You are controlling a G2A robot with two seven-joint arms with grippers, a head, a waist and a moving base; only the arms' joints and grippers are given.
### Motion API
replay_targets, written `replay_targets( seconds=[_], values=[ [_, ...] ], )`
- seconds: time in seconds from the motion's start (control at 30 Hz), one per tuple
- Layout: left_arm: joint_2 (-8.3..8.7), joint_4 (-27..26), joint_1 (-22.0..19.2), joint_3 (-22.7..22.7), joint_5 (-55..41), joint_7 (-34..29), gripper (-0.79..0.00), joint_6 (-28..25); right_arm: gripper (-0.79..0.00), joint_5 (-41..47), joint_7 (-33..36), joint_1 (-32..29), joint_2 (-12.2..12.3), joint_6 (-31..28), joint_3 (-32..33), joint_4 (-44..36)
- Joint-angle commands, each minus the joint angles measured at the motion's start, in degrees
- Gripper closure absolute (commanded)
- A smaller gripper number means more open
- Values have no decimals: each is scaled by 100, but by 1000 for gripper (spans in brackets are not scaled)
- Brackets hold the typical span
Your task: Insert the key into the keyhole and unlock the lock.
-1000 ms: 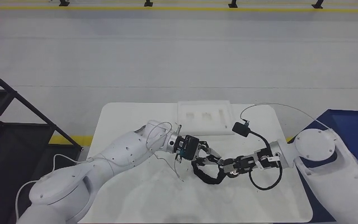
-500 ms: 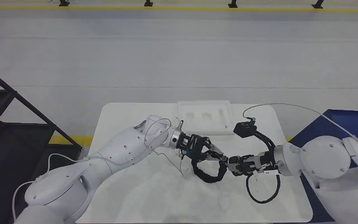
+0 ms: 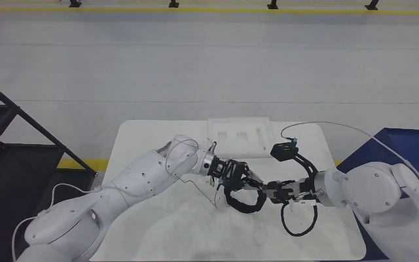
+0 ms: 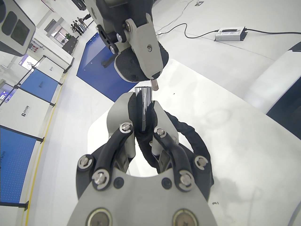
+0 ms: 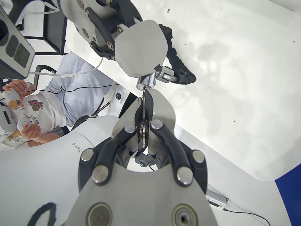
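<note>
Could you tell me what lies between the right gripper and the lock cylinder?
Only the key, its blade reaching from the right gripper to the lock cylinder at its end, as the right wrist view shows.

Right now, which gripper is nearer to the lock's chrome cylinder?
Left. The left gripper is clamped directly on the chrome cylinder. The right gripper sits just off the cylinder's end, pinching the key, whose tip is at that end.
</note>
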Motion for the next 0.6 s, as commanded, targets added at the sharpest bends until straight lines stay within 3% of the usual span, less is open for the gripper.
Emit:
replay_targets(
  seconds=[0.0,0.57],
  values=[
    [5,-13,20,-24,34,-3,0,-21,0,15,-15,16,26,16,-10,-13],
    [-9,40,173,-210,128,49,0,-156,0,229,-238,109,210,238,-65,-94]
  ],
)
